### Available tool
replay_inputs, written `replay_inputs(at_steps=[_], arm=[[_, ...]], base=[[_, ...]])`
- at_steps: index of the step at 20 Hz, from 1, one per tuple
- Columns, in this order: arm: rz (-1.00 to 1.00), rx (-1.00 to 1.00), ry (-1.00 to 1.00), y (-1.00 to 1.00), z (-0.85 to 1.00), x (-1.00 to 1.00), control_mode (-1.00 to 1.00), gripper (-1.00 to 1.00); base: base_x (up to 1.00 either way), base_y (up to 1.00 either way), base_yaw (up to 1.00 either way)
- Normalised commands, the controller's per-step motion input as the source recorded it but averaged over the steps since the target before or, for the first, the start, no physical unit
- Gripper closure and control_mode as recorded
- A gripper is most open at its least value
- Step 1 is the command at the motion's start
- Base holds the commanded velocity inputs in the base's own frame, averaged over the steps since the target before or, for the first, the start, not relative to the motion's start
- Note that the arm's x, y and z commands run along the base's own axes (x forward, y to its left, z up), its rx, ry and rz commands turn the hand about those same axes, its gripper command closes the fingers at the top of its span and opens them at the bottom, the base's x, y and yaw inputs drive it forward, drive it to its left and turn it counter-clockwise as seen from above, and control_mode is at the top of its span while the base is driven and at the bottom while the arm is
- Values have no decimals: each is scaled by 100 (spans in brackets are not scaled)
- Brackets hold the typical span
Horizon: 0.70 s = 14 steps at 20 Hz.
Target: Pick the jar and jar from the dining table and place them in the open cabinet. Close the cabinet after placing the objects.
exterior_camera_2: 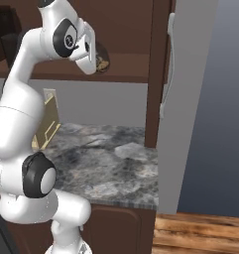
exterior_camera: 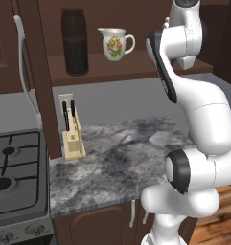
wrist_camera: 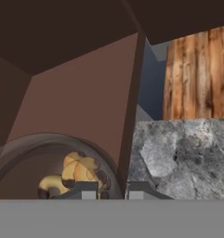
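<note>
I hold the small jar (exterior_camera_2: 102, 61) in my clamped pincer (wrist_camera: 111, 189) over the cabinet shelf (exterior_camera: 131, 67); next I lower and release.

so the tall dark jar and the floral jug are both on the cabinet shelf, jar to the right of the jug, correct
Not quite. Both stand on the cabinet shelf, but the tall dark jar is to the left of the white floral jug, not the right. The left base view shows this.

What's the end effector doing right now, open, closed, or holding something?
End effector: closed on the small jar of yellowish bits, at the cabinet shelf.
</note>
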Motion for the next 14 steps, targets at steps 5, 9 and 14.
replay_inputs(at_steps=[5, 9, 14], arm=[[0, 0, -1, 0, -9, 11, -100, 100], [0, 0, 0, 0, -6, 17, -100, 100], [0, 0, 0, 0, -6, 22, -100, 100]], base=[[0, 0, 0], [0, 0, 0], [0, 0, 0]])
